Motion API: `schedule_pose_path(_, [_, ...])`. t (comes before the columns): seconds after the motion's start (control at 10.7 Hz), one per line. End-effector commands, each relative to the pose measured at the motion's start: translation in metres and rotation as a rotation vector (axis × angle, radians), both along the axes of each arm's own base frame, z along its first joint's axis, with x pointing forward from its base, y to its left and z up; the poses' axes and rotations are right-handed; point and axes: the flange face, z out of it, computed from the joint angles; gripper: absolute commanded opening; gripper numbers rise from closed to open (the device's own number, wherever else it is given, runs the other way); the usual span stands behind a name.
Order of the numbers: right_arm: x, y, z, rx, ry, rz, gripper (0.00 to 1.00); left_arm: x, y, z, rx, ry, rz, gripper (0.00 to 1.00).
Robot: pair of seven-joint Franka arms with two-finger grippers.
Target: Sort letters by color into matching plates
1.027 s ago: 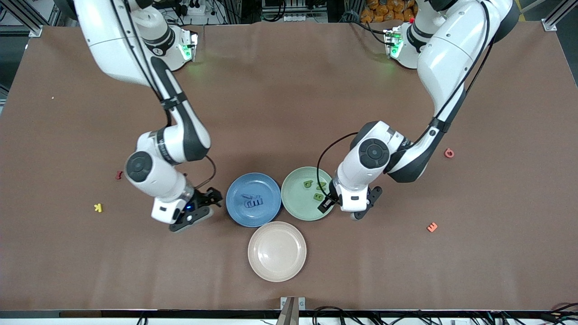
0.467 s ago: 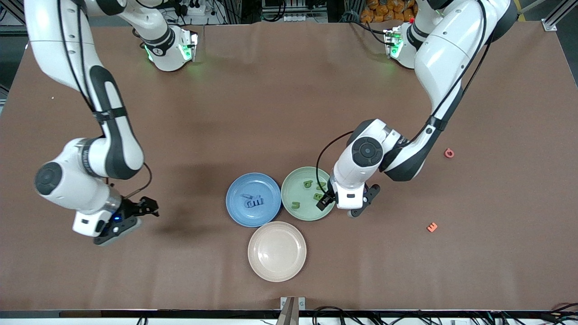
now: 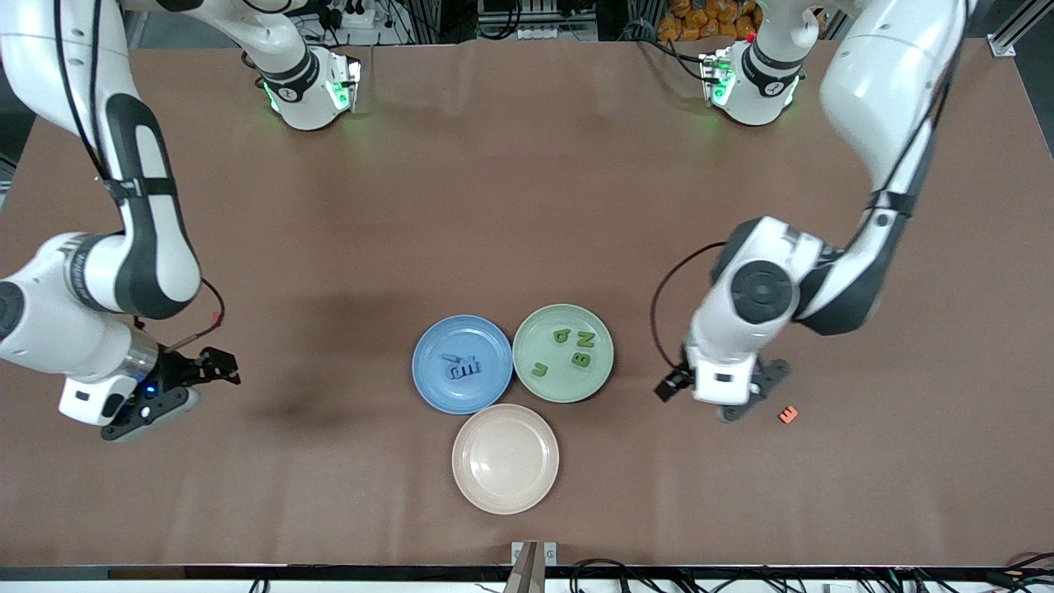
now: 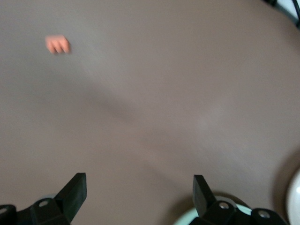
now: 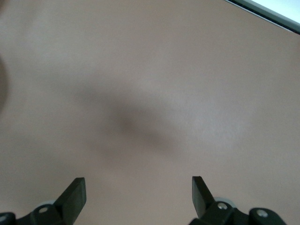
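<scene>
Left gripper (image 3: 715,401): empty, fingers spread wide with nothing between them; it has left the pale green round matte plate (image 3: 603,371) and now hangs over bare brown table (image 3: 527,206) toward the left arm's end, just beside the small orange chunky letter (image 3: 788,415).
Right gripper (image 3: 177,387): empty, fingers (image 5: 75,194) spread apart; it has swung away from the blue round matte plate (image 3: 428,387) to the right arm's end of the table, with only bare cloth in the right wrist view.
Green letters (image 3: 571,347): four lie inside the pale green plate, well apart from the left gripper; the fourth appeared there within the last second, so the green set looks complete.
Blue letters (image 3: 459,367): a dark cluster rests in the blue plate, well apart from both grippers; the count cannot be told.
Beige round matte plate (image 3: 465,478): holds nothing; it sits between the two grippers, nearer the front camera than the other plates.
Orange letter, left wrist view (image 4: 58,45): lies ahead of the open fingers, not between them.
Change: both arms have pulled away from the plates toward the stray letters.
Meaning for the task: green sorting appears finished; judged next step, the left gripper moves up and away toward the table's edge.
</scene>
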Motion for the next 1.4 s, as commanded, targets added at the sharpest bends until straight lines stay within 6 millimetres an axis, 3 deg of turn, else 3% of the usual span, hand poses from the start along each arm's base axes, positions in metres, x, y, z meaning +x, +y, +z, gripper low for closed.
schedule_pose_path(0.0, [-0.022, -0.019, 0.062, 0.009, 0.023, -0.02, 1.0, 0.001, 0.05, 0.033, 0.052, 0.035, -0.092, 1.0])
schedule_pose_path(0.28, [-0.048, -0.022, 0.113, -0.002, 0.101, -0.156, 1.0, -0.011, 0.083, 0.042, 0.089, 0.144, -0.175, 1.0])
schedule_pose_path(0.65, [-0.081, -0.036, 0.178, 0.012, 0.146, -0.279, 1.0, -0.056, 0.137, 0.065, 0.093, 0.233, -0.32, 1.0])
schedule_pose_path(0.75, [-0.088, -0.034, 0.195, 0.015, 0.142, -0.359, 1.0, -0.065, 0.142, 0.068, 0.093, 0.244, -0.351, 1.0])
schedule_pose_path(0.93, [-0.098, -0.009, 0.222, -0.02, 0.114, -0.482, 1.0, -0.081, 0.152, 0.079, 0.111, 0.248, -0.387, 1.0])
schedule_pose_path(1.12, [-0.107, 0.018, 0.232, -0.05, 0.135, -0.572, 1.0, -0.103, 0.168, 0.091, 0.093, 0.247, -0.424, 1.0])
schedule_pose_path(1.31, [-0.113, 0.026, 0.245, -0.049, 0.132, -0.582, 1.0, -0.125, 0.19, 0.107, 0.066, 0.201, -0.428, 1.0])
